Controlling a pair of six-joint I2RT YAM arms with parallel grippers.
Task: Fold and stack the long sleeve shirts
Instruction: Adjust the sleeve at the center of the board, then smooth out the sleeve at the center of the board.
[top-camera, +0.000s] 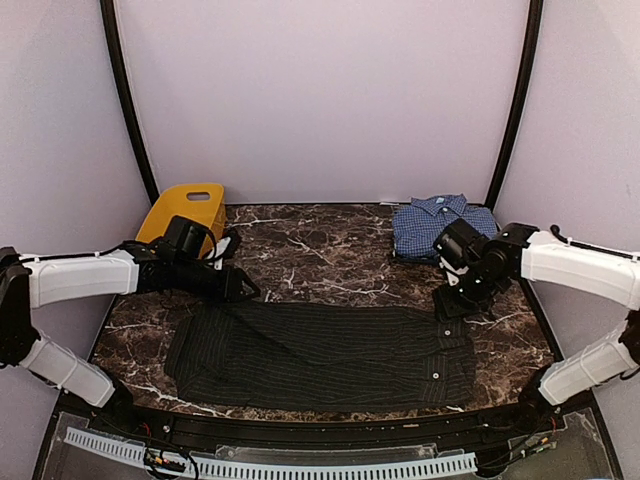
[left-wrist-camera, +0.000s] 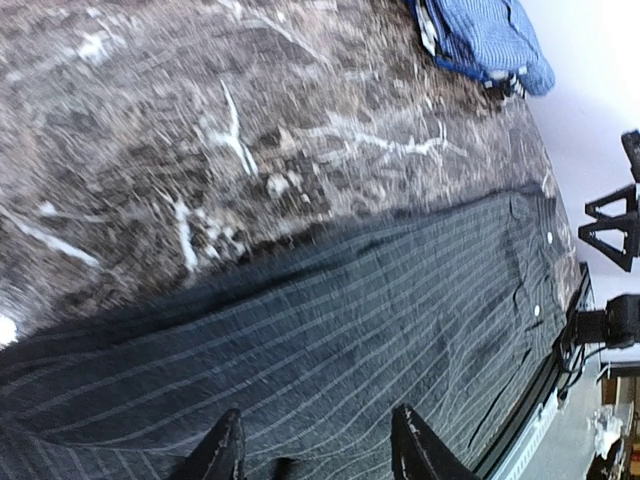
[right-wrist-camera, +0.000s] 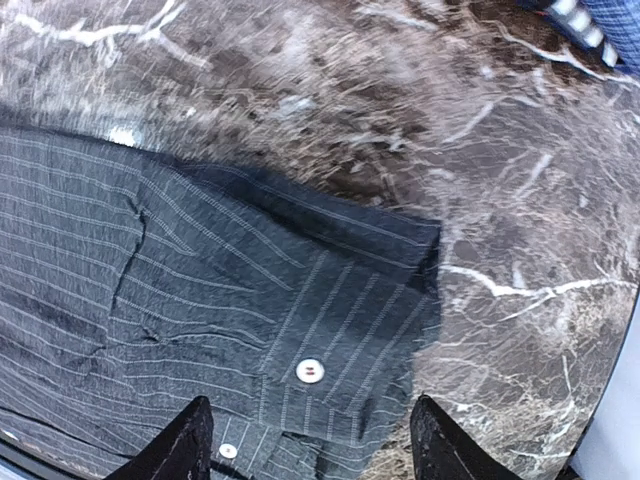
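Left hand, right hand spread: one shirt to go

Above: black shirt lies long across the worktop, blue shirt folded far right (done, I'd judge). Left wrist: nothing gripped. Right wrist: likewise; folding and stacking remain.

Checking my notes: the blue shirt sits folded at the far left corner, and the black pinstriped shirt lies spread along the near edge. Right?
No: the top external view shows the blue shirt folded at the far right corner. The black pinstriped shirt does lie spread along the near edge.
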